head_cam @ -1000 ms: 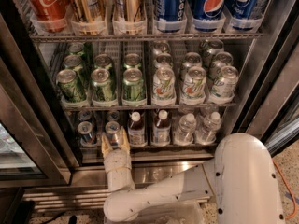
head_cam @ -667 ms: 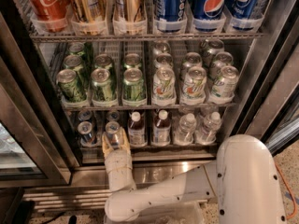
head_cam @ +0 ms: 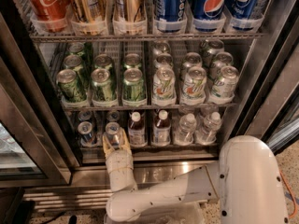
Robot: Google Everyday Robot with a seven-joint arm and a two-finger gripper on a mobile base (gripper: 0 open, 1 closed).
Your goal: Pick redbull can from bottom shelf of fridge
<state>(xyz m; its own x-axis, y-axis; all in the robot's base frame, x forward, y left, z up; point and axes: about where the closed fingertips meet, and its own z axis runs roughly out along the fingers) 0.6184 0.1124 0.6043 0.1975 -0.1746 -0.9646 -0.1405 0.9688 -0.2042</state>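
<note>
gripper [head_cam: 117,146] creeps slightly deeper onto the bottom shelf [head_cam: 149,148]; grasping step, jaws closed around the redbull can [head_cam: 113,130]; next, probably withdraw.

The gripper [head_cam: 115,143], cream and tan, sits right at a silver-topped can [head_cam: 112,130]. Just right of it stand brown bottles [head_cam: 136,129] with white caps. Above it are green cans [head_cam: 103,84], beside pale cans [head_cam: 163,85] with green lettering; higher up, a red can [head_cam: 46,3], gold cans [head_cam: 86,3] and blue cans [head_cam: 210,3].
</note>
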